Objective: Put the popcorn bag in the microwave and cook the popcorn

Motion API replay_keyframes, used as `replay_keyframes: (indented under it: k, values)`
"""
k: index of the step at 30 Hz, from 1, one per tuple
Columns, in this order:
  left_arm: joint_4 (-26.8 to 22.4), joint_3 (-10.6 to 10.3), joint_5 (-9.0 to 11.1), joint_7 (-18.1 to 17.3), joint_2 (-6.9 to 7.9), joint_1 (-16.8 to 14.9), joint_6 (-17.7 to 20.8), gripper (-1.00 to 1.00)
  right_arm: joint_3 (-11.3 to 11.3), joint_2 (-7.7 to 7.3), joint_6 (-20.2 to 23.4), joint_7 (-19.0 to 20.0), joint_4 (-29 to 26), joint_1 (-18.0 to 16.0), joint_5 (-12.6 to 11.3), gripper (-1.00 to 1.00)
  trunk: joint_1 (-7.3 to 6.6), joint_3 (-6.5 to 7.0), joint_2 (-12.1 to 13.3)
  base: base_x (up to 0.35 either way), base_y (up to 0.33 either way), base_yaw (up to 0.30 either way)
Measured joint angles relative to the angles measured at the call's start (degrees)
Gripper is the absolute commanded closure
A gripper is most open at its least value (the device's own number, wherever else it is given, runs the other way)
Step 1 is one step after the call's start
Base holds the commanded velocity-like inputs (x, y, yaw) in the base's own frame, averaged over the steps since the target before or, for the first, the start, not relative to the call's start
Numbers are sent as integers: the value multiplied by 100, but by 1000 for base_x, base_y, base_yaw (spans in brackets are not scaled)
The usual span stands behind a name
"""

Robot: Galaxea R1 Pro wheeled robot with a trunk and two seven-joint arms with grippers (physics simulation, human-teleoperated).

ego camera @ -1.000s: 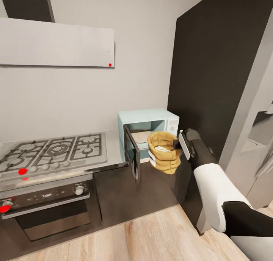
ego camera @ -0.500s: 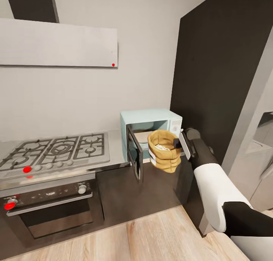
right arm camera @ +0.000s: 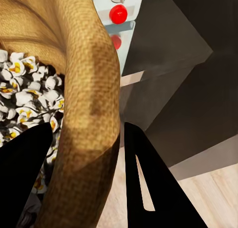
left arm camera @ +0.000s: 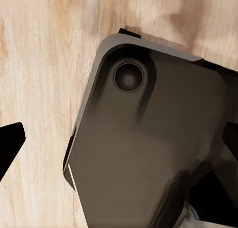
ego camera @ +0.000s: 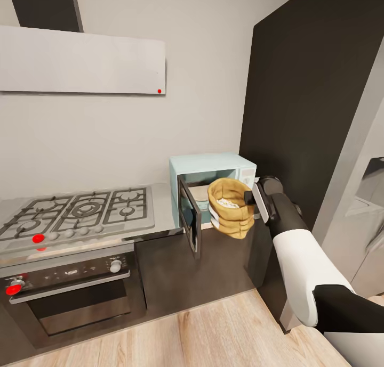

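Observation:
The tan popcorn bag point(ego camera: 230, 213) hangs in the air just in front of the pale-blue microwave point(ego camera: 210, 165), whose dark door point(ego camera: 190, 217) stands swung open. My right gripper point(ego camera: 248, 198) is shut on the bag's rolled rim. Up close, the rim point(right arm camera: 91, 89) sits between my two black fingers point(right arm camera: 148, 183), and white-yellow popcorn point(right arm camera: 25, 96) fills the bag. The microwave stands at the right end of the grey countertop point(ego camera: 162, 210). My left gripper point(left arm camera: 119, 143) hangs open over the wooden floor and my dark base.
A steel gas hob point(ego camera: 80, 212) lies left of the microwave, above a black oven point(ego camera: 69, 287). A tall dark cabinet wall point(ego camera: 304, 106) rises right of the microwave, close to my right arm. Wooden floor point(ego camera: 213, 329) spreads below.
The view shifted slightly at first as the camera moved. Since then my right gripper has lifted the bag a little and brought it closer to the microwave's opening.

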Motion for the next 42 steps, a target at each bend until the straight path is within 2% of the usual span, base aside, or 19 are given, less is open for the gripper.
replay_keyframes:
  k: [11, 29, 42]
  values:
    - [3, 0, -1, -1, -3, 3, 0, -100, -4, -2, 0, -4, -1, 0, -8, 100, 0, 0, 0, 6, 0, 0]
    - [3, 0, 0, -1, 0, 0, 0, -100, -9, -10, 1, 1, 0, 0, -18, 100, -1, 0, 0, 135, 0, 0]
    - [4, 0, 0, -1, 0, 0, 0, -100, -25, 57, 1, 5, 0, 0, -49, 100, -1, 0, 0, 96, 0, 0]
